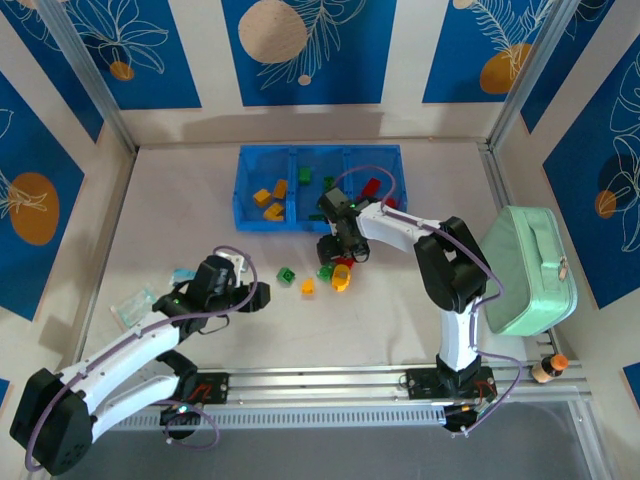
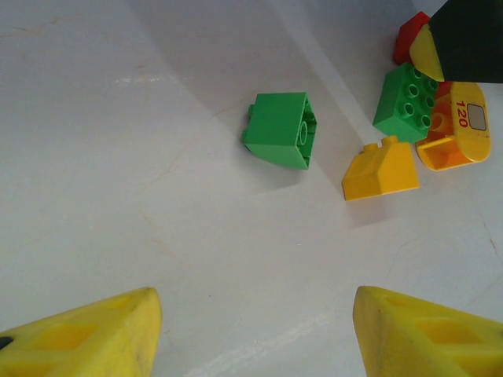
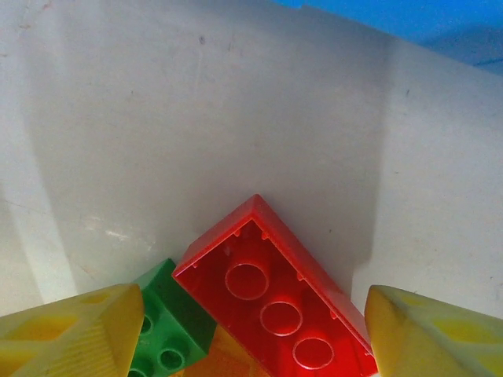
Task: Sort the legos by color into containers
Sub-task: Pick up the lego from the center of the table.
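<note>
The blue three-bin tray [image 1: 243,200] stands at the back: orange-yellow bricks [image 1: 268,197] in its left bin, green [image 1: 304,175] in the middle, red [image 1: 370,187] on the right. Loose on the table are a green brick [image 1: 287,274] [image 2: 279,129], a yellow sloped one [image 1: 308,287] [image 2: 380,171], and a cluster of green [image 2: 407,102], orange [image 2: 460,126] and red [image 2: 409,35]. My right gripper [image 1: 340,252] [image 3: 247,338] hangs open over that cluster, an upturned red brick [image 3: 275,294] between its fingers, a green one [image 3: 169,326] beside it. My left gripper [image 1: 260,295] [image 2: 255,330] is open above bare table.
A mint-green pouch [image 1: 525,270] lies at the right edge, with an orange-capped bottle [image 1: 548,368] near the rail. Clear plastic bags [image 1: 135,305] lie left of the left arm. The tray's blue wall [image 3: 409,16] shows just beyond the right gripper.
</note>
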